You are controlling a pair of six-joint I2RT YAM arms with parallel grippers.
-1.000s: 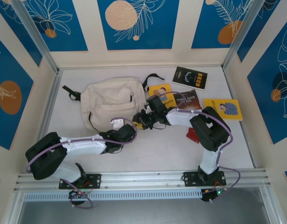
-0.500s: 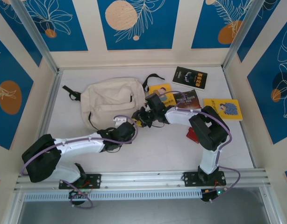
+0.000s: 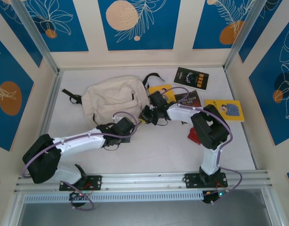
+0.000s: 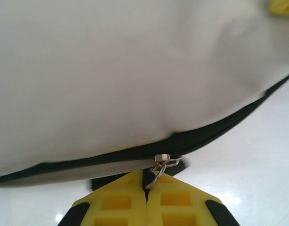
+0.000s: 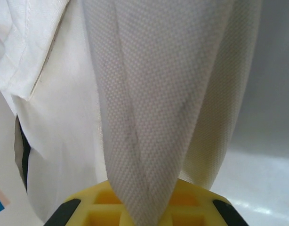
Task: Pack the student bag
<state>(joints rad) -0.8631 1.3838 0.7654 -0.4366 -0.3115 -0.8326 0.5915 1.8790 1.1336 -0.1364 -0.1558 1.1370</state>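
Observation:
The student bag [image 3: 114, 98], cream canvas with black straps, lies at the back left of the table. My left gripper [image 3: 129, 124] sits at the bag's near right edge. In the left wrist view its yellow fingers [image 4: 121, 200] are shut on the metal zipper pull [image 4: 161, 164] of the bag's [image 4: 135, 70] black zipper line. My right gripper [image 3: 146, 116] is at the bag's right corner. The right wrist view has the yellow fingers [image 5: 88, 212] shut on the cream canvas of the bag [image 5: 55, 117], which hangs folded out of the jaws.
A yellow book [image 3: 162, 90], a dark book [image 3: 189, 99], a black book [image 3: 191, 78] and another yellow book [image 3: 224, 109] lie to the right of the bag. A red object [image 3: 194, 135] lies by the right arm. Metal frame rails bound the table.
The right gripper has closed on the bag's canvas. The left gripper has stayed at nearly the same place, and the bag has shifted a little toward the back.

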